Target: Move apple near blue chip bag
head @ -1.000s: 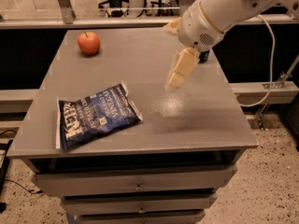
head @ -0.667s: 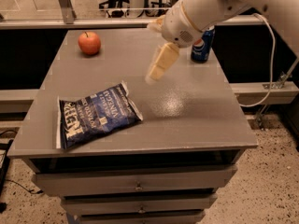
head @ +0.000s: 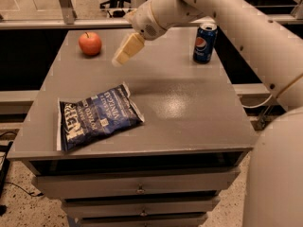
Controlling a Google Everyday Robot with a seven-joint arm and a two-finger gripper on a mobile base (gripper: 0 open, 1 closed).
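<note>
On the tabletop (head: pixel 189 112): blue chip bag (head: pixel 97 118) in front, apple (head: pixel 90 43) behind.
The bag lies flat at front left. The gripper (head: pixel 120 56) hangs above the middle; spread or closed, I cannot tell. The apple sits at far left, well apart from both.

The apple (head: pixel 90 43) sits at the upper left of the frame, near the far corner of the grey table (head: pixel 189 112), while the blue chip bag (head: pixel 97 117) lies flat at lower left, well apart from it. The gripper (head: pixel 124 53) hangs over the tabletop at upper centre, right of the apple, on a white arm (head: pixel 227 13) entering from the right. A blue can (head: pixel 205 43) stands upright at upper right
</note>
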